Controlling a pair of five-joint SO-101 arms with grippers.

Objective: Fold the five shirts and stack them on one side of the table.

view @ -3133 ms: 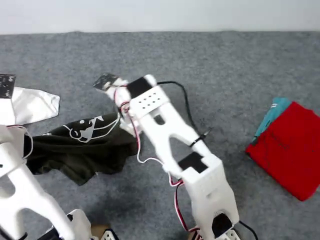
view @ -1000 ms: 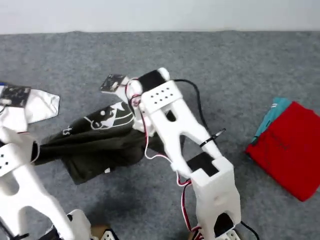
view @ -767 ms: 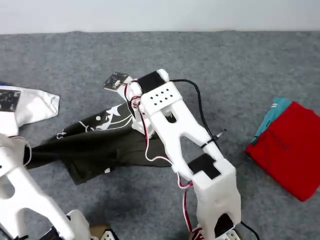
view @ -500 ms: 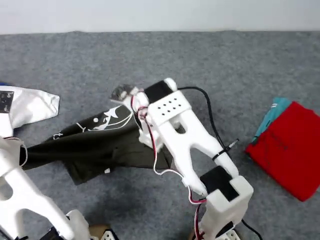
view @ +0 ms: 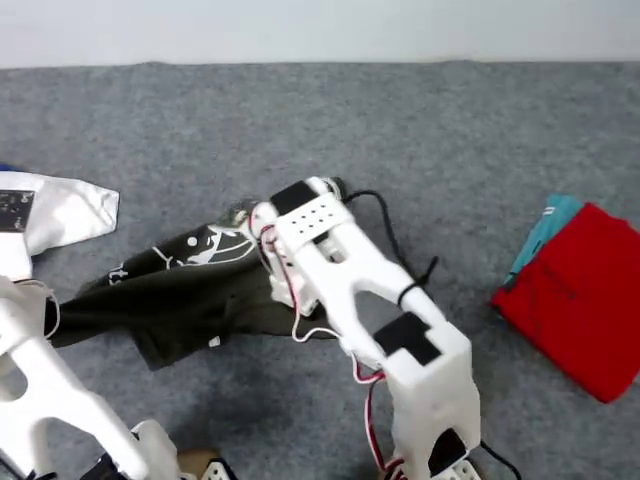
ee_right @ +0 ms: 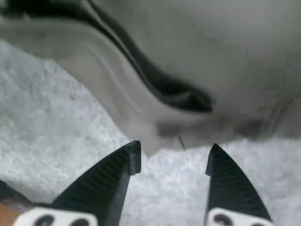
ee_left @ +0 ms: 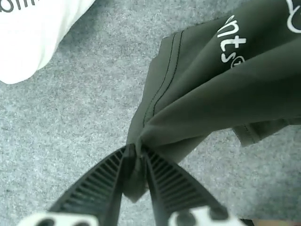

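Up close, left fingers (ee_left: 110,174) tight on dark shirt (ee_left: 221,99); right fingers (ee_right: 115,174) wide beside it.

White arms (view: 402,352), ribbed black fingers (ee_right: 110,181)

In the high view the right arm (view: 350,280) lies across the dark shirt (view: 180,290), so we cannot see the cloth beneath it. From the right wrist, the shirt just ahead of the wide-spread right tool (ee_right: 174,155) is a blur; we cannot tell hem from fold. The left tool (ee_left: 136,162) pinches a bunch of the shirt, and the pinched cloth shows between its jaws. Beside the left tool the white shirt (ee_left: 33,33) runs off the picture's edge, its print cut short. Well apart from both tools, the red shirt (view: 580,295) is cut by the edge and covers most of a teal shirt (view: 545,225).
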